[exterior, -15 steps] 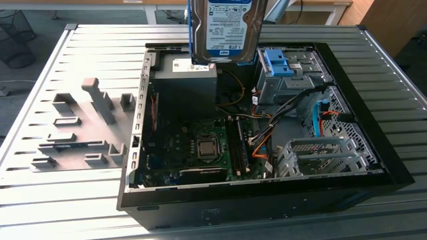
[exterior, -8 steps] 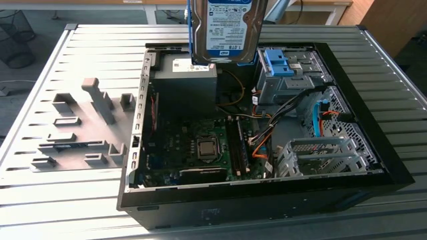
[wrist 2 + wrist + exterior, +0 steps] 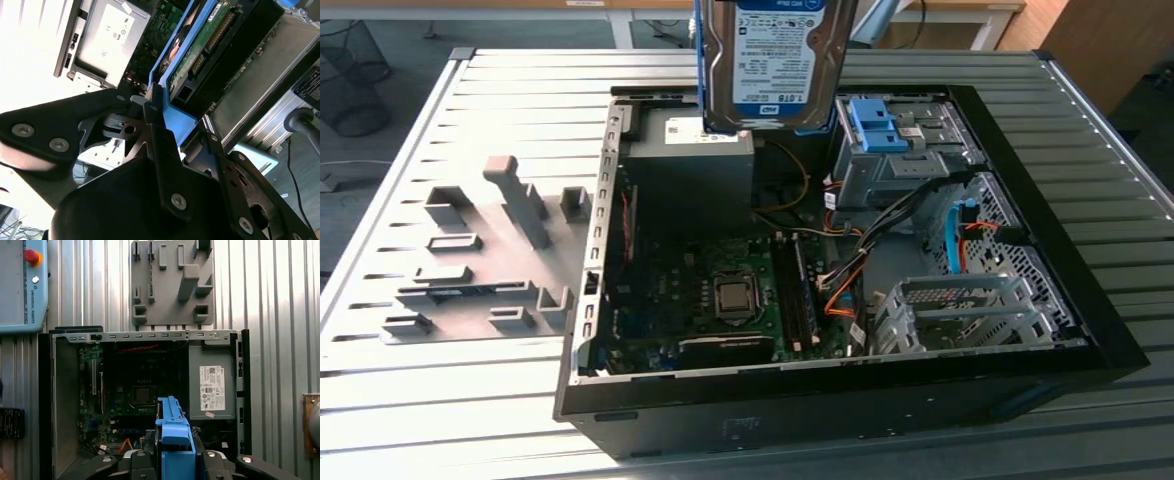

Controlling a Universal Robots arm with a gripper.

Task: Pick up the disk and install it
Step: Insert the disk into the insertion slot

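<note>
The disk [image 3: 774, 60], silver-grey with a white-and-blue label and blue side rails, hangs upright in the air above the back of the open computer case [image 3: 1087, 300] in the exterior view. In the second wrist view my gripper [image 3: 180, 122] is shut on the disk [image 3: 205, 45], and its black fingers [image 3: 160, 145] clamp the blue rail end while the green circuit board side shows. The first wrist view looks down past the blue rail [image 3: 174, 430] held in the gripper [image 3: 174, 460] onto the case interior.
Inside the case sit a silver-grey power supply with a white sticker [image 3: 694, 170], the motherboard [image 3: 720, 290], a bare blue bracket in the drive bay [image 3: 887, 130] and a silver cage [image 3: 961, 310]. A grey fixture plate [image 3: 480, 250] lies on the slatted table at the exterior view's left.
</note>
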